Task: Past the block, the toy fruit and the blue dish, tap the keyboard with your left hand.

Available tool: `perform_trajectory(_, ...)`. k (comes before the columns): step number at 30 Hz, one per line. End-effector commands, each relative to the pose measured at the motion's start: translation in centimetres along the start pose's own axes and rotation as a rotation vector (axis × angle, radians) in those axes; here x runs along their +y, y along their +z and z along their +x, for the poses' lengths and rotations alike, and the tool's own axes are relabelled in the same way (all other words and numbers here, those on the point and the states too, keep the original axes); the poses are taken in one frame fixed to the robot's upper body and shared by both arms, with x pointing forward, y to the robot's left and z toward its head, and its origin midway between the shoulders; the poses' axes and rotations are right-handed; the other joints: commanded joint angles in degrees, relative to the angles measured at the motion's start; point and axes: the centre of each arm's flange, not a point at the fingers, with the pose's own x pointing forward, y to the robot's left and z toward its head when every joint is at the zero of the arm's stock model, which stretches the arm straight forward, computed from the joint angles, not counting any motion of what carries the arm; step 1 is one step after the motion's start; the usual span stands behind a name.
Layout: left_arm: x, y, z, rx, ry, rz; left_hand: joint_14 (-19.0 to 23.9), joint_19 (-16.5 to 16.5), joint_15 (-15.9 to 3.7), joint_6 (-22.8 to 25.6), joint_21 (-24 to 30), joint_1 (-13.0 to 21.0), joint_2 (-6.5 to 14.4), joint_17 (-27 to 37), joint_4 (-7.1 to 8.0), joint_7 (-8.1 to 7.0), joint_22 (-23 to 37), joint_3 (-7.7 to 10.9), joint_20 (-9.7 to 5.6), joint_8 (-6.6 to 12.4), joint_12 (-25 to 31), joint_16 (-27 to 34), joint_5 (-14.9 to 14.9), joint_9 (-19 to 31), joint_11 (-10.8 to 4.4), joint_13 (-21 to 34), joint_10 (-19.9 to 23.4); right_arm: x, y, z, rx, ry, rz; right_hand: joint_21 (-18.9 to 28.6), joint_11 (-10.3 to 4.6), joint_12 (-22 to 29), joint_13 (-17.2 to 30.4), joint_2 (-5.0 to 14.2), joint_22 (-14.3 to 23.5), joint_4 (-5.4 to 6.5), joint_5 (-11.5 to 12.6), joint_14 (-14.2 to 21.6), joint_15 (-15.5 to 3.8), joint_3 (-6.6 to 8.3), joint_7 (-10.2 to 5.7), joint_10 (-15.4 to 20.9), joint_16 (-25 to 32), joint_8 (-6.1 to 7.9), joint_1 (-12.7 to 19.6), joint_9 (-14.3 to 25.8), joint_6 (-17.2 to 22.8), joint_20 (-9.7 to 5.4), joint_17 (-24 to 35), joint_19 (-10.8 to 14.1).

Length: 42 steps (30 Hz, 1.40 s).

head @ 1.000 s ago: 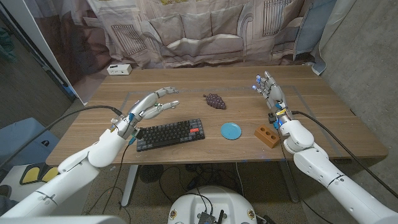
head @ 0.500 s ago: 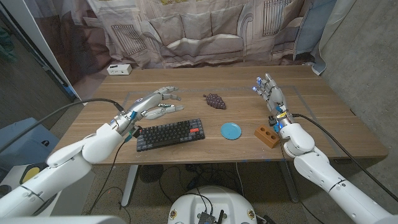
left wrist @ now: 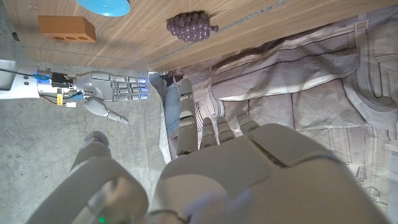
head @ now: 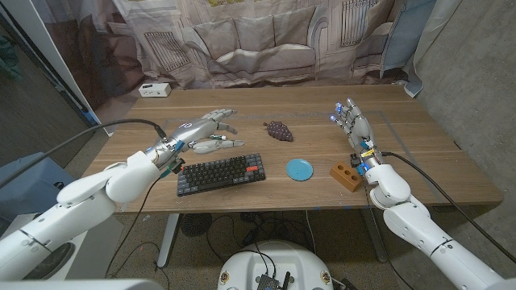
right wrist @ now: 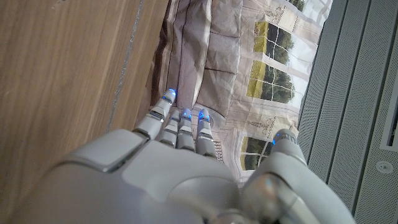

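Head view, item one: your left hand (head: 201, 133), fingers spread and holding nothing, hovers just beyond the far left end of the keyboard (head: 221, 174), likely poised so a short drop lands it on the keys.

Item two: the keyboard, dark, compact, one red key near its right end, lies slightly angled at the near edge of the tabletop (head: 242, 109), left of centre.

Item three: blue dish (head: 300, 169), just right of the keyboard; toy fruit (head: 278, 130), a purple cluster, farther back; block (head: 345, 175), brown with holes, right of the dish.

Item four: your right hand (head: 353, 126), fingers apart and empty, waits beyond the block, out of the way.
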Motion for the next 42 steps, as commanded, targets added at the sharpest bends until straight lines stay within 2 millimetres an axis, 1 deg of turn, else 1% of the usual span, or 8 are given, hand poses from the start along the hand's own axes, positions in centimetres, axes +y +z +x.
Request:
perform_trajectory(1, 0.4, 0.8, 1.2, 0.022, -0.09, 0.115, -0.71, -0.6, -0.2, 1.85, 0.42, -0.87, 0.36, 0.11, 0.32, 1.08, 0.1, -0.3, 0.11, 0.18, 0.14, 0.23, 0.41, 0.28, -0.3, 0.15, -0.31, -0.3, 0.0, -0.9, 0.005, -0.009, -0.001, -0.08, 0.12, -0.09, 0.05, 0.42, 0.17, 0.14, 0.06, 0.46, 0.1, 0.08, -0.1, 0.63, -0.15, 0.17, 0.19, 0.16, 0.56, 0.37, 0.05, 0.26)
perform_trajectory(6, 0.4, 0.9, 1.8, 0.043, -0.129, 0.134, -0.98, -0.81, -0.66, 4.14, 0.67, -1.5, 0.54, 0.1, 0.66, 1.01, 0.14, -0.6, 0.03, 0.72, 0.4, 0.43, 0.45, 0.36, -0.89, 0.09, -0.57, -0.5, 0.1, -1.2, 0.007, -0.015, 0.003, -0.1, 0.13, -0.1, 0.04, 0.45, 0.18, 0.15, 0.04, 0.46, 0.07, 0.08, -0.14, 0.67, -0.16, 0.15, 0.19, 0.16, 0.55, 0.38, 0.04, 0.25)
perform_trajectory(8, 0.3, 0.9, 2.1, 0.051, -0.15, 0.143, -1.12, -0.67, -0.73, 4.79, 0.84, -1.77, 0.56, 0.1, 0.79, 1.15, 0.16, -0.74, 0.31, 0.79, 0.31, 0.48, 0.46, 0.36, -1.3, 0.07, -1.15, -0.6, 0.1, -1.3, 0.008, -0.02, 0.005, -0.1, 0.04, -0.11, 0.04, 0.5, 0.18, 0.13, 0.05, 0.47, 0.09, 0.12, -0.13, 0.67, -0.17, 0.14, 0.23, 0.16, 0.56, 0.39, 0.03, 0.25)
perform_trajectory(10, 0.3, 1.0, 2.3, 0.055, -0.167, 0.15, -1.28, -0.6, -0.88, 4.95, 0.92, -1.9, 0.56, 0.1, 0.86, 1.24, 0.17, -0.83, 0.42, 0.75, 0.24, 0.47, 0.47, 0.36, -1.31, 0.05, -1.53, -0.8, 0.1, -1.5, 0.009, -0.02, 0.003, -0.1, 0.03, -0.11, 0.03, 0.52, 0.18, 0.12, 0.05, 0.48, 0.12, 0.13, -0.11, 0.7, -0.18, 0.15, 0.26, 0.16, 0.59, 0.38, 0.02, 0.26)
perform_trajectory(15, 0.0, 1.2, 3.0, 0.05, -0.2, 0.17, -1.29, -0.65, -1.08, 5.06, 0.96, -2.09, 0.56, 0.1, 0.95, 1.32, 0.19, -0.93, 0.51, 0.68, 0.3, 0.53, 0.47, 0.35, -1.34, 0.04, -1.62, -1.0, 0.1, -1.8, 0.011, -0.029, 0.005, -0.11, 0.04, -0.14, 0.03, 0.52, 0.18, 0.13, 0.02, 0.46, 0.14, 0.12, -0.11, 0.7, -0.2, 0.14, 0.23, 0.16, 0.64, 0.4, 0.02, 0.26)
perform_trajectory(20, -0.4, 1.1, 3.7, 0.05, -0.242, 0.142, -1.29, -0.66, -1.1, 5.17, 1.01, -2.24, 0.56, 0.1, 1.03, 1.35, 0.2, -1.02, 0.5, 0.63, 0.38, 0.57, 0.47, 0.35, -1.31, 0.03, -1.61, -1.1, 0.0, -2.1, 0.011, -0.031, 0.001, -0.13, 0.11, -0.16, 0.02, 0.54, 0.18, 0.11, 0.01, 0.53, 0.23, 0.14, -0.15, 0.73, -0.2, 0.13, 0.25, 0.16, 0.65, 0.41, 0.0, 0.26)
perform_trajectory(30, -1.2, 0.7, 4.6, 0.058, -0.319, 0.133, -1.42, -1.17, -1.23, 5.14, 0.96, -2.67, 0.59, 0.1, 1.26, 1.37, 0.23, -1.25, 0.78, 0.34, 0.43, 0.64, 0.48, 0.33, -1.35, 0.0, -2.02, -1.0, -0.1, -2.0, 0.012, -0.035, 0.007, -0.14, 0.07, -0.16, 0.01, 0.61, 0.18, 0.15, -0.02, 0.51, 0.17, 0.14, -0.16, 0.84, -0.22, 0.13, 0.2, 0.16, 0.74, 0.45, 0.01, 0.27)
perform_trajectory(42, -2.0, 0.3, 4.7, 0.045, -0.344, 0.128, -1.3, -1.22, -1.23, 4.36, 1.1, -3.09, 0.72, 0.1, 1.52, 1.38, 0.27, -1.46, 1.04, -0.28, 0.64, 0.79, 0.52, 0.3, -1.52, -0.03, -2.05, -0.7, -0.1, -1.3, 0.014, -0.032, 0.002, -0.17, 0.06, -0.22, 0.0, 0.66, 0.19, 0.14, -0.07, 0.54, 0.2, 0.16, -0.17, 0.83, -0.24, 0.11, 0.19, 0.16, 0.79, 0.45, -0.01, 0.25)
